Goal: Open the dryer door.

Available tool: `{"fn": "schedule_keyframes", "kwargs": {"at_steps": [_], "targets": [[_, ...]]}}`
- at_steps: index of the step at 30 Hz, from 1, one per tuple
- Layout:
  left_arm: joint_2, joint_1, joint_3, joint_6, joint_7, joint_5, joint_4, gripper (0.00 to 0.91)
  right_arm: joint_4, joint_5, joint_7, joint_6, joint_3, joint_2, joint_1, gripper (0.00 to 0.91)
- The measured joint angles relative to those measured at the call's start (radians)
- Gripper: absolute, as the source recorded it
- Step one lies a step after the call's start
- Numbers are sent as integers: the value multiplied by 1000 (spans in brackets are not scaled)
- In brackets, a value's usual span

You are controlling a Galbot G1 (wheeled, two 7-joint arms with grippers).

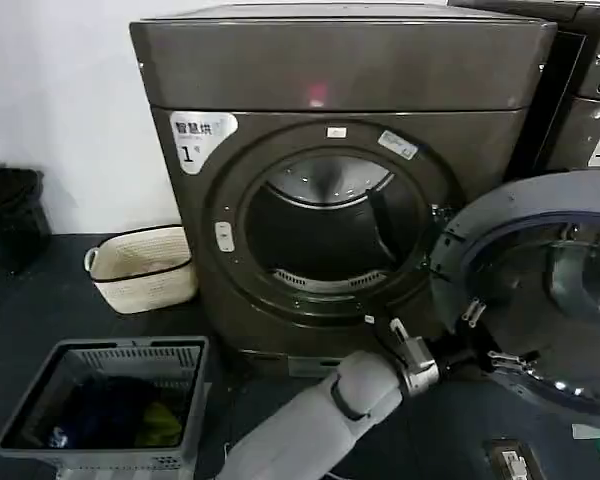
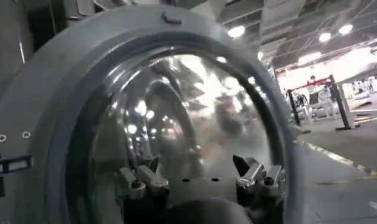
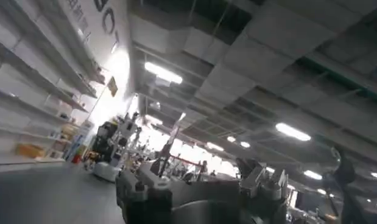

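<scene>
The dryer [image 1: 340, 60] is a bronze-grey front-loader with a white "1" label and a small red light. Its drum mouth [image 1: 325, 235] stands uncovered. The dryer door [image 1: 540, 205] is swung wide to the right, its grey inner face and domed glass turned toward me. My left arm reaches across from the bottom centre. My left gripper [image 1: 487, 335] is open right at the door's inner rim. In the left wrist view the door's glass [image 2: 188, 122] is close ahead of the left gripper [image 2: 197, 163], nothing between the fingers. My right gripper [image 3: 199, 175] points up at a ceiling, open and empty.
A white woven basket [image 1: 140, 265] sits on the floor left of the dryer. A grey laundry basket [image 1: 110, 350] with clothes stands at the front left. A second grey machine [image 1: 590, 90] stands behind the open door at the right. A dark object [image 1: 10, 215] is by the left wall.
</scene>
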Motion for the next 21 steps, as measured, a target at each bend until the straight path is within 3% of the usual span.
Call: {"fn": "schedule_keyframes", "kwargs": {"at_steps": [21], "targets": [[418, 177, -91, 45, -16, -83, -408, 907, -61, -33, -9, 6, -68, -65, 41, 907]]}}
